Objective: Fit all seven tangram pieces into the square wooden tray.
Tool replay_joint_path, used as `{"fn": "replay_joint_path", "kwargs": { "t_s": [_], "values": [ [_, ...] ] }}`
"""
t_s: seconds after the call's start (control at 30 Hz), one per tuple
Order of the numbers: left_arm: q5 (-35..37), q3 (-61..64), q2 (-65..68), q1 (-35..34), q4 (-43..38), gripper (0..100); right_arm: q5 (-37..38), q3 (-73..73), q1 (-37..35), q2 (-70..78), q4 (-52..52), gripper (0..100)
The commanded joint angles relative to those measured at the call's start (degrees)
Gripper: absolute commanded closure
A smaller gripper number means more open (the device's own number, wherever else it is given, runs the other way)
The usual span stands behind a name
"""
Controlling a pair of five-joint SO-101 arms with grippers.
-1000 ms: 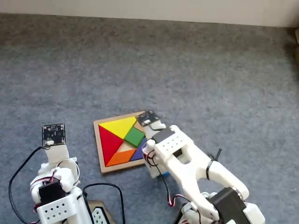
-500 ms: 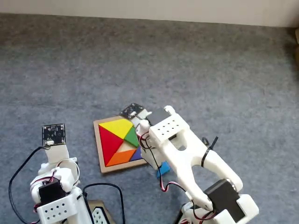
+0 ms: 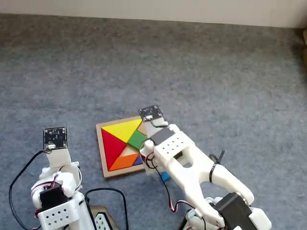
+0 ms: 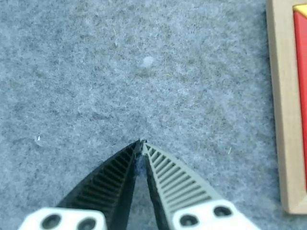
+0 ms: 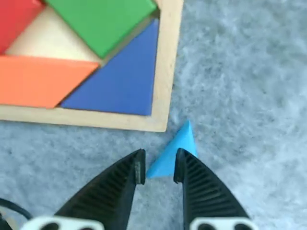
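Square wooden tray (image 5: 165,72) holds five coloured pieces (image 3: 113,146) that show, with two bare gaps (image 5: 43,40). Small light-blue wooden triangle (image 5: 172,151) lies just outside the tray's corner, right claw (image 5: 159,162) part-open astride its end (not gripping yet). Left claw (image 4: 140,143) closed, empty, beside tray.

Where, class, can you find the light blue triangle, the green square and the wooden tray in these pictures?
light blue triangle (image 5: 178,143), right wrist view, middle of its top face
green square (image 5: 103,21), right wrist view, middle of its face
wooden tray (image 5: 167,62), right wrist view, bare side rim
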Motion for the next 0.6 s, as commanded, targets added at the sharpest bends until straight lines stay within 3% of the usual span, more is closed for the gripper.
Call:
{"fn": "replay_joint_path", "kwargs": {
  "t_s": [0.0, 0.2, 0.57],
  "values": [
    [-0.4, 1.2, -2.3, -0.6, 0.2, 99, -0.8, 0.3, 3.8, -2.2, -2.2, 88.8],
    [-0.4, 1.2, -2.3, -0.6, 0.2, 99, -0.8, 0.8, 6.8, -2.2, -2.2, 80.0],
    [-0.4, 1.2, -2.3, -0.6, 0.2, 99, -0.9, 0.7, 4.0, 8.6, -3.5, 80.0]
  ]
}}
